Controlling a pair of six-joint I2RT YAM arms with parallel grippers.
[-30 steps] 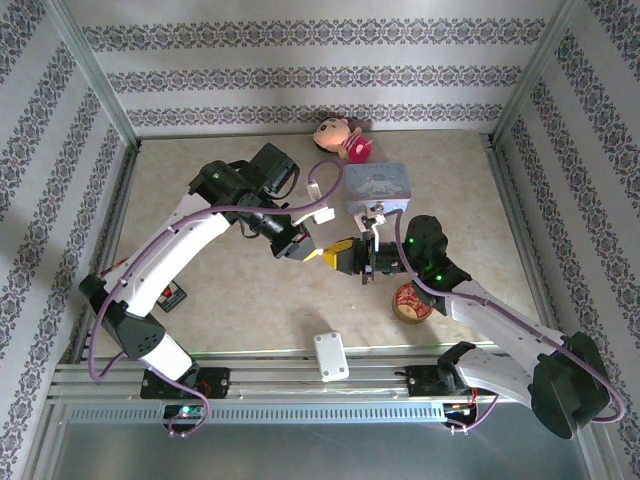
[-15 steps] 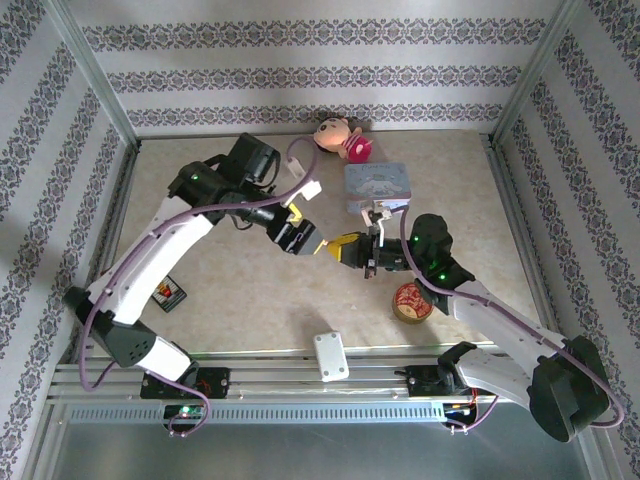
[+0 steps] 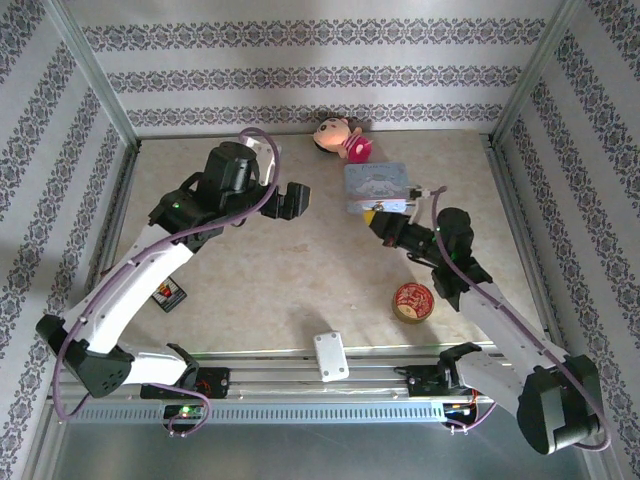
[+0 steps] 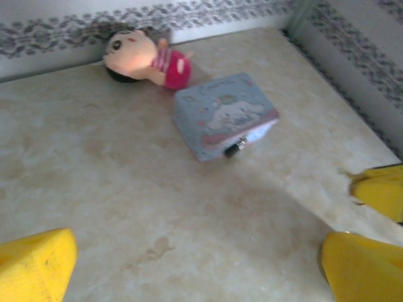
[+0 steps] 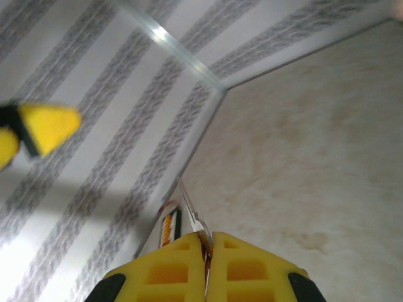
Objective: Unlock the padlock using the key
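The tiny dark padlock (image 4: 234, 149) hangs at the front edge of the pale-blue tin (image 3: 377, 185) (image 4: 221, 116). My right gripper (image 3: 386, 223) (image 5: 208, 242) is shut on the key (image 5: 191, 209); its thin silver blade sticks out past the yellow fingertips. It hovers just in front of the tin, pointing left. My left gripper (image 3: 288, 200) (image 4: 195, 270) is held high over the middle of the table, to the left of the tin. It is wide open with nothing between its yellow fingers (image 4: 33, 264).
A doll (image 3: 340, 138) lies at the back wall behind the tin. A round red tin (image 3: 411, 301) sits near the right arm. A white block (image 3: 330, 356) rests at the front edge and a small card (image 3: 168, 295) at the left.
The left gripper opened, let go of the key and drew back to the upper left. The right gripper, still shut on the key, swung up and right toward the tin.
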